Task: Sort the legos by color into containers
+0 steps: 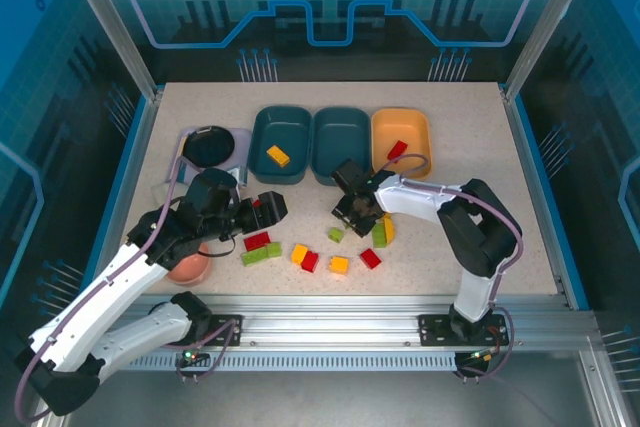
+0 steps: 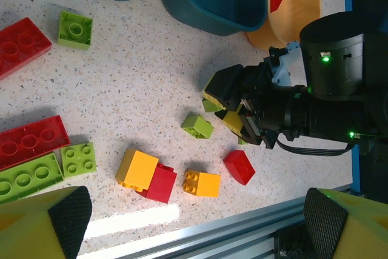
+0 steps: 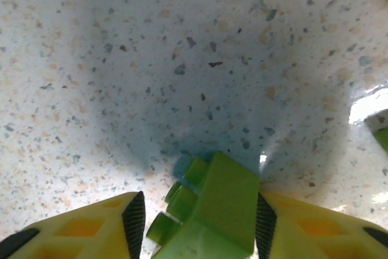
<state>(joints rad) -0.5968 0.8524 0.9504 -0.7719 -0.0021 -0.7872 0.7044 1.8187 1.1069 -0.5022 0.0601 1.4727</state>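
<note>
Clamps a light green lego (image 3: 212,210) between the right jaws, over the table (image 1: 470,247) in front of the middle teal tray (image 1: 342,147). Holds the left jaws spread wide, empty, above loose legos (image 1: 300,253).

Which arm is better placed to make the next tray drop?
Right. The right gripper grips a green lego, close to the empty middle teal tray; the left gripper hangs open, holding nothing.
</note>
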